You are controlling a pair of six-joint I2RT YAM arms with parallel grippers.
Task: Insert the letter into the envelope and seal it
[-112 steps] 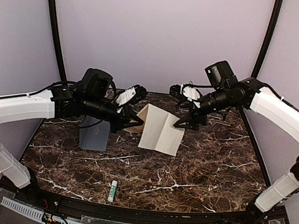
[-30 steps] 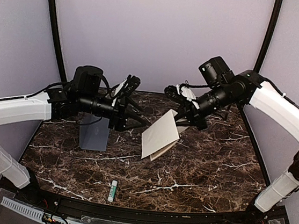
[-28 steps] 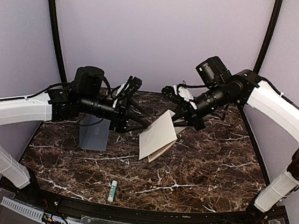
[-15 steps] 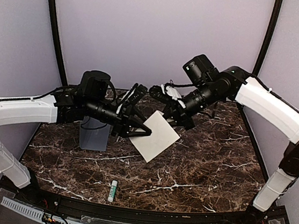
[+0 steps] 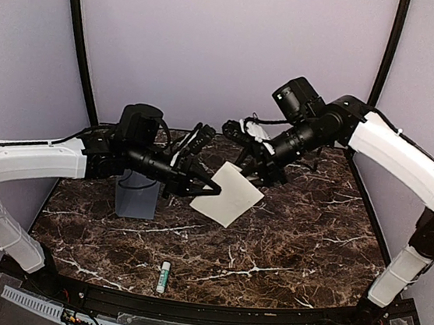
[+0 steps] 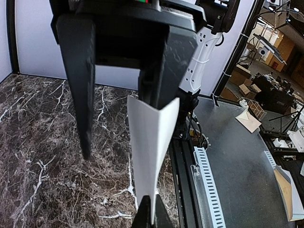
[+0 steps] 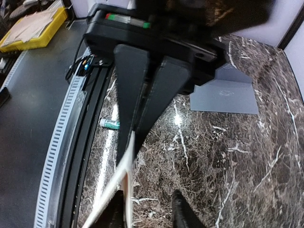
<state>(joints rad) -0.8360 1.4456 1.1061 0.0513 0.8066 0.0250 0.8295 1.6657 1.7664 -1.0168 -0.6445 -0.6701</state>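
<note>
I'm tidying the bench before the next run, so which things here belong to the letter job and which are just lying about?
Job: letter, pinched in the left hand; envelope; glue stick, probably for sealing.
Lying about: yellow tray, off the table.

No writing can be read anywhere. The green-labelled tube (image 5: 163,277) on the tabletop (image 5: 294,242), possibly a glue stick, has a label too small to make out. The visible face of the letter (image 5: 227,196) looks blank, and the envelope (image 7: 228,92) shows no legible mark.
</note>
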